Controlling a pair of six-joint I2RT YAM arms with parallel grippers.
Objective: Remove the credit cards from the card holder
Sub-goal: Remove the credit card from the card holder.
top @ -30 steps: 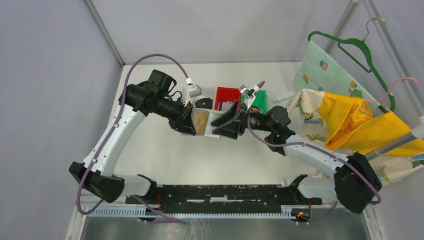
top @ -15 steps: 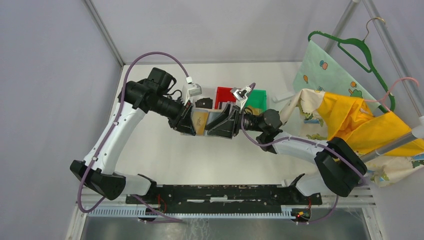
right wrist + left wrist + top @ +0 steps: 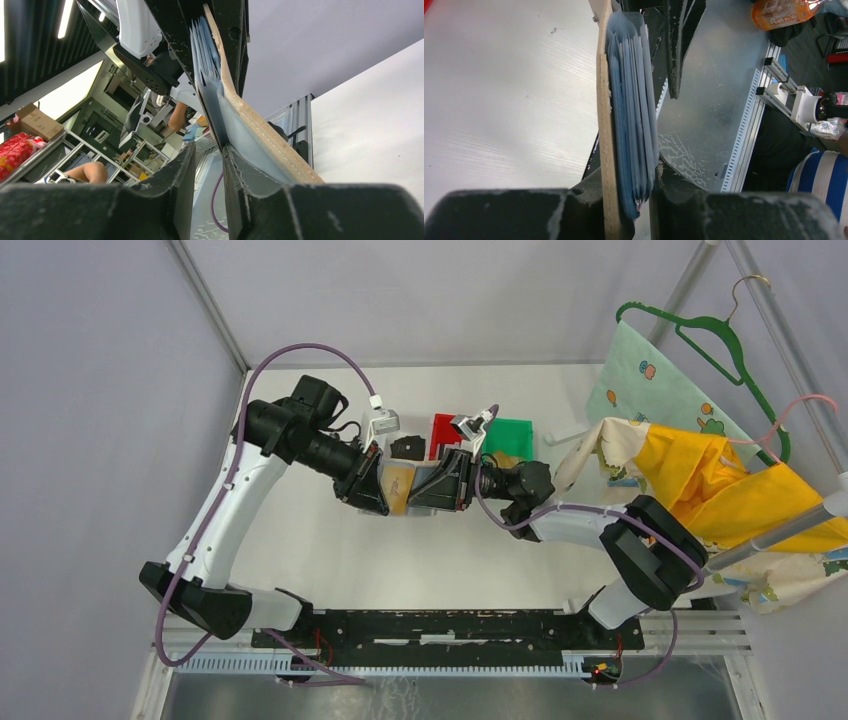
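Observation:
The tan card holder (image 3: 400,483) hangs above the table between both grippers. My left gripper (image 3: 372,480) is shut on one end of it. In the left wrist view the holder (image 3: 602,125) shows edge-on, its tan cover left of the fanned blue-grey panels, with pale card edges (image 3: 636,90) among them, pinched in my left gripper (image 3: 629,182). My right gripper (image 3: 438,486) is at the holder's other end. In the right wrist view the right gripper (image 3: 209,150) is slightly open with an empty gap. The holder (image 3: 260,130) lies against the outside of its right finger, card edges (image 3: 202,35) above.
A red bin (image 3: 447,427), a green bin (image 3: 512,434) and a white bin (image 3: 384,423) stand behind the grippers, with a black lump (image 3: 406,446) in the white one. Yellow and patterned cloths (image 3: 700,480) and a green hanger (image 3: 700,335) fill the right side.
My right arm has swung left and its gripper has closed in on the holder's free end. My left gripper has kept hold of the holder, almost still.

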